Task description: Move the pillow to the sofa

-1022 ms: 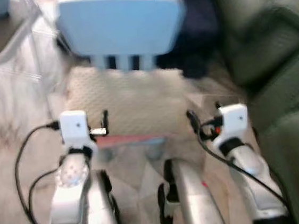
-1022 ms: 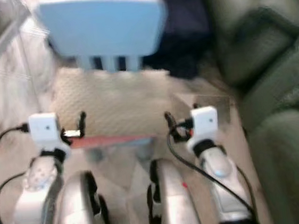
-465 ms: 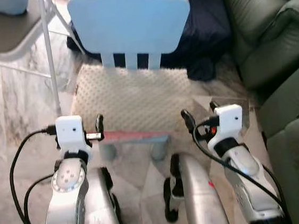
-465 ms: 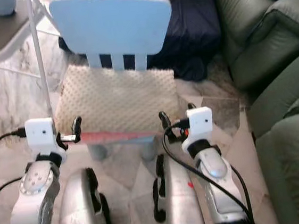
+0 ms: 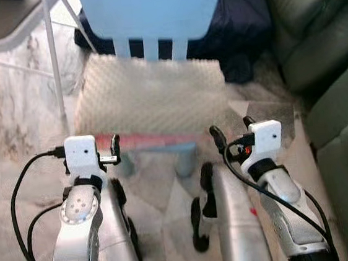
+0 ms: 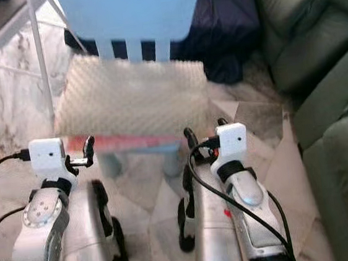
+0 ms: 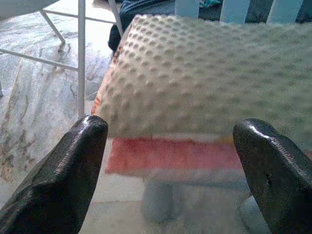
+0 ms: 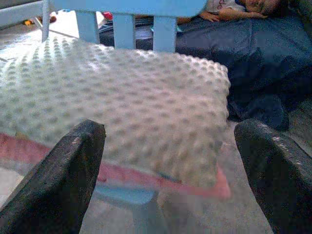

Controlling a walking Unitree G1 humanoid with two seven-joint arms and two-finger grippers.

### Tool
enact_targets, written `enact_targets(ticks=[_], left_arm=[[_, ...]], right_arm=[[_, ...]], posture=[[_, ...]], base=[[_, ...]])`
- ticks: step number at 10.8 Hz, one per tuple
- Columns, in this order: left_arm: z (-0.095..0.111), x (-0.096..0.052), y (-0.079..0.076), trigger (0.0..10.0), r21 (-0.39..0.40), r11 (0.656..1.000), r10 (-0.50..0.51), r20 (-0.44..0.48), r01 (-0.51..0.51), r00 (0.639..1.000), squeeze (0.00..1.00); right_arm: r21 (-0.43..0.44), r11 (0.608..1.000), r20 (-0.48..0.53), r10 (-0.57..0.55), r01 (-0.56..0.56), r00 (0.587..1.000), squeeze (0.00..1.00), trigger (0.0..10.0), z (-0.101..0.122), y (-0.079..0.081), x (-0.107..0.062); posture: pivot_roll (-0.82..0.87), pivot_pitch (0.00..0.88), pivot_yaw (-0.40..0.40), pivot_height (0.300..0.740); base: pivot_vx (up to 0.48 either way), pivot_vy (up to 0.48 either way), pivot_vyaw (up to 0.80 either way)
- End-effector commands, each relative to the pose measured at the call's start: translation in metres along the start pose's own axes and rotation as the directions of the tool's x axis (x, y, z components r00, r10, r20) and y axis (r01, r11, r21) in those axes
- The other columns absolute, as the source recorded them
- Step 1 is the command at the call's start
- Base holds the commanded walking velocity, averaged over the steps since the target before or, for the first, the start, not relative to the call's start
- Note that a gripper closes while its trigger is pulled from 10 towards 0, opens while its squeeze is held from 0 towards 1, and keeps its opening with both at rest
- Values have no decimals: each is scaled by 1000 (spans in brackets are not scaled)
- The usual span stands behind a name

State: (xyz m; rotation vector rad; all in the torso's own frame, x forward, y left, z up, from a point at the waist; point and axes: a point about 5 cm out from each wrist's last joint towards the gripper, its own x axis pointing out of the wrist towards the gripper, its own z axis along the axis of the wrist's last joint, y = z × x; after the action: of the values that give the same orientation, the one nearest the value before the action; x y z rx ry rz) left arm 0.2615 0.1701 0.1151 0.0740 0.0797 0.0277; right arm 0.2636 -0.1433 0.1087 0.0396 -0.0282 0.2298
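We are looking down at a pale marbled floor (image 5: 17,122) with grey veining; a small light-blue chair (image 5: 152,8) is standing in front of us, its slatted backrest on the far side and its light-blue seat (image 5: 144,140) facing us; a grey-green sofa (image 5: 338,88) is running along the right of the scene, and a second chair with a dark seat and thin white metal legs (image 5: 1,24) is standing at the far left. Beyond the blue chair a person is lying on a dark navy cover (image 8: 263,53); a hand and a sleeve are showing at the far edge in the right wrist view.

We are not finding any brand, label or readable writing.

The pillow (image 5: 152,98), cream with a raised dotted texture, is lying flat on the seat of the blue chair, covering nearly all of it; its long axis is running left to right across the scene, its far edge touching the backrest slats and its near edge over the red cloth on the seat.

Our left claw (image 7: 170,170) is hovering just near of the pillow's left corner, fingers spread wide and gripping nothing; our right claw (image 8: 170,175) is hovering likewise near the right corner, also wide apart and empty; both are apart from the pillow.
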Motion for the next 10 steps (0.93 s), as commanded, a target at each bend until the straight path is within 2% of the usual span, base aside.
enact_targets(ticks=[1, 3, 8, 10], left_arm=[[-4, -2, 2, 10000, 13, 1000, 11, -22, -11, 1000, 0], [-3, -2, 6, 10000, 21, 1000, 23, -17, -23, 1000, 0], [-4, -1, 2, 10000, 11, 1000, 9, -22, -9, 1000, 0], [-4, 0, 0, 10000, 6, 1000, 8, -25, -8, 1000, 0]], right_arm=[[8, 1000, -20, -15, 15, 1000, 0, 10000, -4, -3, -4], [6, 1000, -22, -10, 10, 1000, 0, 10000, -4, -2, -3], [0, 1000, -27, -8, 8, 1000, 0, 10000, -5, -3, -2], [-3, 1000, -28, -6, 6, 1000, 0, 10000, -5, -3, -1]], posture=[[4, 320, -64, 506], [3, 319, -65, 506], [-2, 320, -68, 506], [-1, 317, -69, 506]], base=[[0, 0, 0], [0, 0, 0], [258, 0, 0], [0, 0, 0]])
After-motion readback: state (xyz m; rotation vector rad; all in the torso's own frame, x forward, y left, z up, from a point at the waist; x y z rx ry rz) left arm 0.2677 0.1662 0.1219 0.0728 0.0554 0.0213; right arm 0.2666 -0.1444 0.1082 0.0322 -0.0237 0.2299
